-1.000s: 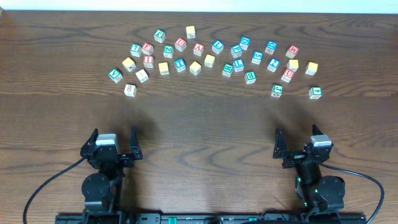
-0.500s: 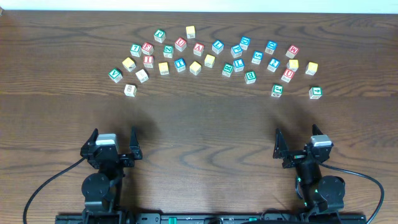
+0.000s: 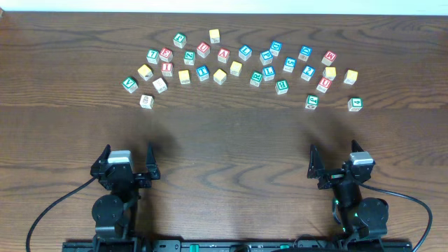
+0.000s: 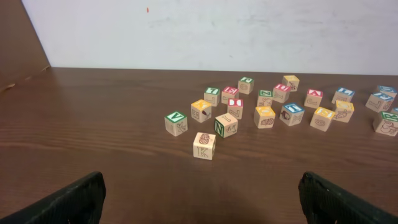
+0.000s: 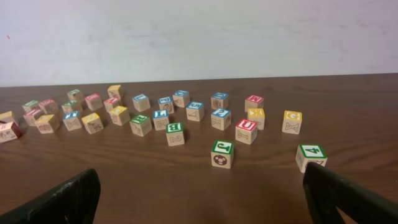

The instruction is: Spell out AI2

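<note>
Now | left hand (image 3: 129, 150) spread | right hand (image 3: 334, 148) spread | cubes (image 3: 223, 54) scattered beyond

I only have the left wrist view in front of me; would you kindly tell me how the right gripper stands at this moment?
Observer: The right gripper is open, with nothing between its fingers.
Operator: Thank you. Which block lies farthest to the right, beyond what I can see?
Observer: A green 4 block, standing alone in front of the others.
Operator: And what stands just behind it?
Observer: A yellow block marked G, apart from it.
</note>
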Robot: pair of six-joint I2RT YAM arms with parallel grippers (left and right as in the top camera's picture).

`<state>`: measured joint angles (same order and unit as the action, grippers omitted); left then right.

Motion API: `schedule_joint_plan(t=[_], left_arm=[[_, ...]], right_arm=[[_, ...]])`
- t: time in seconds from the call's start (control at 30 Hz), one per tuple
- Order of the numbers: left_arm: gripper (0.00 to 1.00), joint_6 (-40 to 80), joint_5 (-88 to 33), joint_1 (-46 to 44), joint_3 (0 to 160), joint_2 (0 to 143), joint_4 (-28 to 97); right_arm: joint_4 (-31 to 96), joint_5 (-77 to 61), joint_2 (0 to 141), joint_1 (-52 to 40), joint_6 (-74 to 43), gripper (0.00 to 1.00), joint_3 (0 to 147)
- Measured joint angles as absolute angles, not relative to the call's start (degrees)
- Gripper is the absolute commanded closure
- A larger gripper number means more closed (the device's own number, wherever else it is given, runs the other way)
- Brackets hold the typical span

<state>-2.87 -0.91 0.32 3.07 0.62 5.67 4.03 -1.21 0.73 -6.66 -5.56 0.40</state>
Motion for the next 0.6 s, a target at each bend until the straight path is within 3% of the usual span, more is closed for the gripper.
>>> schedule_joint_plan(t=[0.6], left_arm=[[0.02, -2.9, -0.9, 0.3, 3.1, 1.0, 5.7]], right_arm=[[4.0, -0.2, 0.7, -6.7, -5.6, 0.01, 0.4]])
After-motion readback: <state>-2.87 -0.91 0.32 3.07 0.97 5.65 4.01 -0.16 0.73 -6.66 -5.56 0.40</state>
